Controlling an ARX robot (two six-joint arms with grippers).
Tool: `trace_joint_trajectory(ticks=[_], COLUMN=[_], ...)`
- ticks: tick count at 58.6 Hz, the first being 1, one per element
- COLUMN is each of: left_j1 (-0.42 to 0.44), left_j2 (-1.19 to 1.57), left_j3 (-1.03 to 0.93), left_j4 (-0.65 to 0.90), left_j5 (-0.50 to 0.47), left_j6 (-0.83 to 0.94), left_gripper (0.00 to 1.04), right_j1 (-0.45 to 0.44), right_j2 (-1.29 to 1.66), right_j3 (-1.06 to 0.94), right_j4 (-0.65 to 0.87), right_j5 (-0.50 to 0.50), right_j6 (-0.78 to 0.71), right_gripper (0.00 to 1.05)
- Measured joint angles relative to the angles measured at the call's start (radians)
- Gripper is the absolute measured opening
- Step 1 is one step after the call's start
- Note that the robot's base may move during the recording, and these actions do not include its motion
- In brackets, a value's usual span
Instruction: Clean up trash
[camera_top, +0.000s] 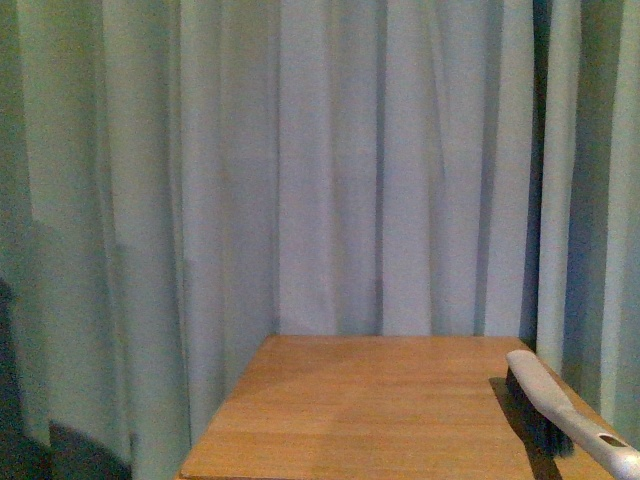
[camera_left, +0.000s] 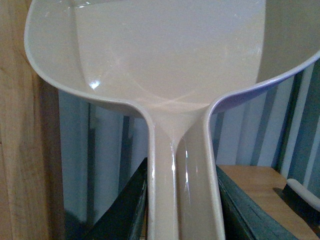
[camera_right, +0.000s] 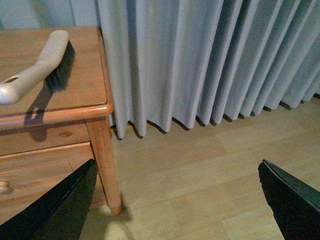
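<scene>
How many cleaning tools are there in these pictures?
2. A brush lies on the right side of the table, near the curtain. A pale dustpan is held by its handle in the left gripper. Others may lie out of view.

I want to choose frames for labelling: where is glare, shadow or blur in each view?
Front view: dim, soft, with a bluish cast on the curtain; the brush throws a shadow on the table. Left wrist view: bright glare spots and streaks on the dustpan, close to the lens. Right wrist view: sharpest and evenly lit; shadow beneath the brush.
</scene>
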Motion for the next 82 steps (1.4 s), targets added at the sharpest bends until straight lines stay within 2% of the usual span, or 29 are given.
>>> trace_joint_trajectory(ticks=[5, 12, 25, 31, 42, 62, 82], left_j1=[0.000, 0.000, 0.000, 0.000, 0.000, 0.000, 0.000], left_j2=[0.000, 0.000, 0.000, 0.000, 0.000, 0.000, 0.000], left_j3=[0.000, 0.000, 0.000, 0.000, 0.000, 0.000, 0.000], left_j4=[0.000, 0.000, 0.000, 0.000, 0.000, 0.000, 0.000], left_j5=[-0.002, -0.002, -0.001, 0.000, 0.000, -0.001, -0.001], left_j6=[-0.001, -0.002, -0.002, -0.002, -0.002, -0.002, -0.002], left_gripper=[0.28, 0.28, 0.28, 0.28, 0.28, 0.28, 0.28], right_j1=[-0.005, -0.003, 0.019, 0.028, 0.040, 0.043, 0.047], right_j2=[0.166, 0.390, 0.807, 1.020, 1.225, 1.394, 1.440], right_j3=[0.083, 0.243, 0.646, 0.868, 1.077, 1.212, 1.212], right_j4=[0.087, 0.108, -0.034, -0.156, -0.318, -0.427, -0.393], right_j5=[-0.055, -0.149, -0.285, -0.304, -0.319, -0.320, -0.327], right_j6=[0.024, 0.055, 0.165, 0.216, 0.261, 0.331, 0.380], right_gripper=[0.97, 0.97, 0.97, 0.97, 0.97, 0.97, 0.97])
